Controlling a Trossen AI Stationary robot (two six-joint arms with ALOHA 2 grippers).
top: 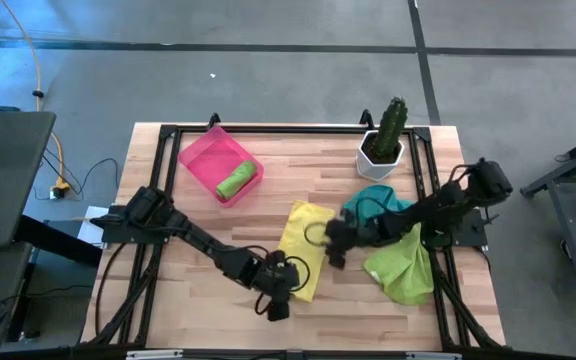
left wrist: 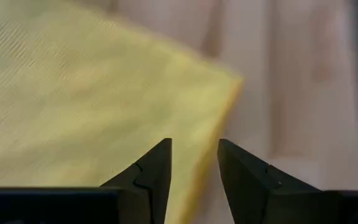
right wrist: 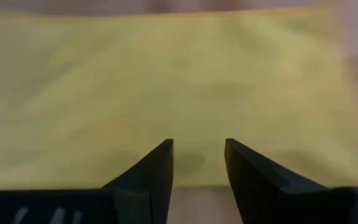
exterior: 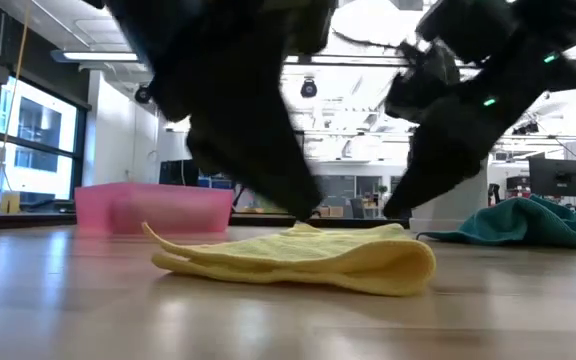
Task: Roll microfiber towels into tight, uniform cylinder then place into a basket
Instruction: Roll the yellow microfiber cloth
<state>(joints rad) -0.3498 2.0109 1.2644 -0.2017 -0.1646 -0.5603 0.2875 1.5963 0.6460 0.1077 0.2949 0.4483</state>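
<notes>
— Hovering over the yellow towel (top: 304, 238) mid-desk (top: 208, 300), left gripper (left wrist: 194, 163) at its near edge, right gripper (right wrist: 199, 160) at its right edge.
— Fingers?
— Both parted, grasping nothing. A rolled green towel (top: 236, 182) sits in the pink basket (top: 200, 157), far left.

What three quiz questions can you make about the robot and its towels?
1. True or false: the pink basket already holds a rolled lime green towel.
2. Which towel lies under the left gripper and the right gripper: A teal, B yellow, C lime green?
3. What plant stands at the table's far edge?

Key: 1 true. 2 B, the yellow towel. 3 the cactus in its white pot.
</notes>
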